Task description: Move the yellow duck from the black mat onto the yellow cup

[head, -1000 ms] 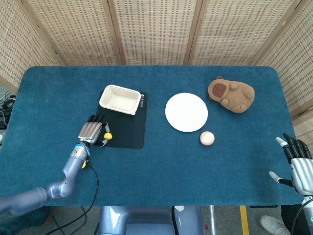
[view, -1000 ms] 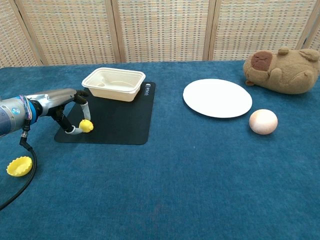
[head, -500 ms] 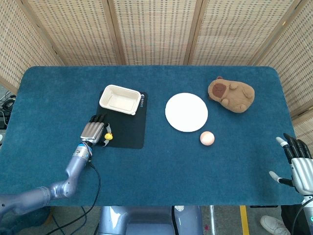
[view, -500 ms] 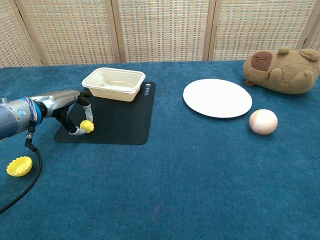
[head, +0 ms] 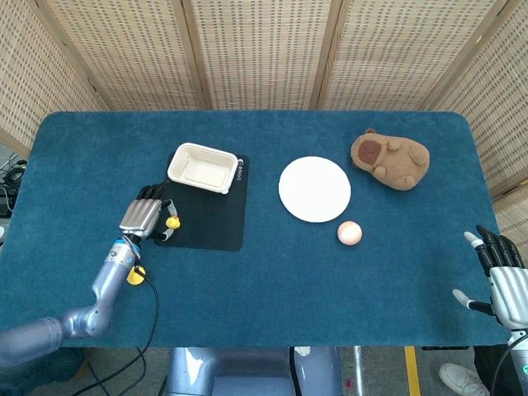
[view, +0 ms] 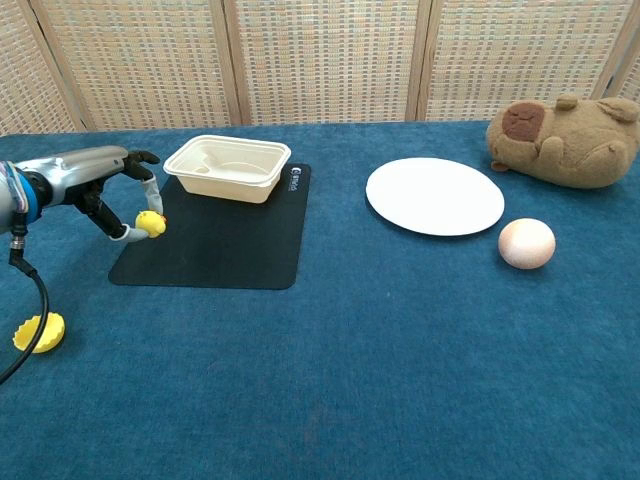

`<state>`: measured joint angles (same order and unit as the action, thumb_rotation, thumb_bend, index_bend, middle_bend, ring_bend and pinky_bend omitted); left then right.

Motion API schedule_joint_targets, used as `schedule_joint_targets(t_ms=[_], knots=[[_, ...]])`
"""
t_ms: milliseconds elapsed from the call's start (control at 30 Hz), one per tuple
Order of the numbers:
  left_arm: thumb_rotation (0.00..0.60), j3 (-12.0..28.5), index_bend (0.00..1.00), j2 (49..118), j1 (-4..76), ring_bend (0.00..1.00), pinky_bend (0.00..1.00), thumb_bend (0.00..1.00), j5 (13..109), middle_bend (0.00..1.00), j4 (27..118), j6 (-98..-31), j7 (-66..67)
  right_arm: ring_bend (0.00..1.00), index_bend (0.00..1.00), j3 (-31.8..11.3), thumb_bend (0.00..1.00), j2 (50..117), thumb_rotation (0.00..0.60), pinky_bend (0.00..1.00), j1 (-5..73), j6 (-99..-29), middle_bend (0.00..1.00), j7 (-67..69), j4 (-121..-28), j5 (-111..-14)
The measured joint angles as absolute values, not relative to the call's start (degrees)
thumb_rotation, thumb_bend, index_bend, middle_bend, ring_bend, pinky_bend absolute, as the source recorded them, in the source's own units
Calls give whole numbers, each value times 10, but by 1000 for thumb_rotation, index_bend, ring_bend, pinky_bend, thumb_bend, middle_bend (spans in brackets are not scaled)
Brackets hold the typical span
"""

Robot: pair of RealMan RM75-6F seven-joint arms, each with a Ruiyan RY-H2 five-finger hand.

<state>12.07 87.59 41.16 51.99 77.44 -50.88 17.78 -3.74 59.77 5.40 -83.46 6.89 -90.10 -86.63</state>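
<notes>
Left robot hand point(view: 120, 195) pinches the yellow duck point(view: 151, 222) between thumb and a fingertip, other fingers held out forward, clear of it; seen from the head view the left robot hand point(head: 142, 216) sits at the left edge of the black mat point(head: 210, 216). Duck point(head: 172, 222) is lifted clear of the mat, over its left border. Small, rounded, glossy; too small to tell which way it faces or how its long axis runs.

Against half a second ago: hand and duck are higher and further left, and the forearm now uncovers more of the yellow cup point(head: 135, 275) in the head view.

Yellow cup point(view: 38, 331) stands on the counter point(view: 330, 370) near the front left corner, well apart from the mat: shallow, fluted rim, open side up.

Mat point(view: 215, 240) is flat, matte, rectangular with rounded corners. On its far edge, a cream rectangular tray point(view: 227, 167), smooth-walled.

Further right: round white plate point(view: 434, 195), flat; a pale pink egg-shaped ball point(view: 526, 243) just in front of it; a brown plush animal point(view: 562, 141), fuzzy, lying at the far right.

Counter wears blue napped cloth. Woven screen panels point(view: 330, 60) behind.

Right robot hand point(head: 503, 280) at the counter's front right corner, fingers spread, holding nothing.
</notes>
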Motion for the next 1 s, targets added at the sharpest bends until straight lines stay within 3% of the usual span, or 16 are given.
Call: schedule_joint_targets(t_ms=[433, 733, 1000], knots=[[600, 16, 558, 754, 324, 0, 0, 347, 645, 0, 919, -575, 163, 0, 90, -33, 0, 595, 600, 0, 51, -842, 0, 69, -909, -875], [600, -23, 557, 750, 293, 0, 0, 349, 696, 0, 918, -589, 150, 0, 90, -34, 0, 592, 600, 0, 50, -844, 0, 76, -909, -875], [600, -30, 557, 755, 277, 0, 0, 349, 701, 0, 905, -597, 159, 0, 91, -35, 0, 590, 600, 0, 50, -844, 0, 82, -908, -874]])
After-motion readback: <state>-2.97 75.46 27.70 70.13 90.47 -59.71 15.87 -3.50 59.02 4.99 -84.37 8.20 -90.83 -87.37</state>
